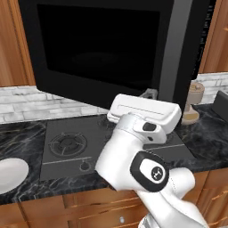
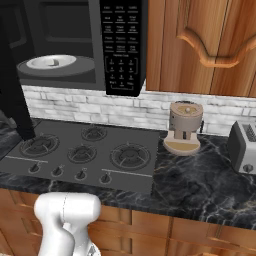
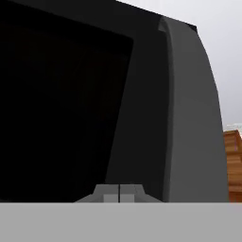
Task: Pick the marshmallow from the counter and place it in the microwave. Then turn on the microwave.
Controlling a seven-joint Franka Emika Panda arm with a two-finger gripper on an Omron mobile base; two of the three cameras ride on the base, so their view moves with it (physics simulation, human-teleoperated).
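Note:
The microwave (image 2: 75, 30) hangs above the stovetop with its door (image 1: 102, 44) swung open. Its dark grey turntable (image 2: 50, 62) shows inside with a white dish on it, and the keypad panel (image 2: 122, 45) sits to the right of the opening. The door's dark glass faces me, with the grey handle strip (image 1: 176, 49) along its right side. My gripper (image 3: 119, 193) is shut with nothing between the fingers. Its tips are close against the door glass just left of the handle strip (image 3: 189, 118), near the door's lower edge (image 1: 150, 93). I cannot make out the marshmallow. The black counter (image 2: 200, 185) runs below.
A dark stovetop (image 2: 85, 150) with several burners lies under the microwave. A white plate (image 1: 9, 173) rests on the counter at the left. A beige jar-like appliance (image 2: 184, 127) and a toaster (image 2: 245, 140) stand to the right. Wooden cabinets (image 2: 210, 40) hang above.

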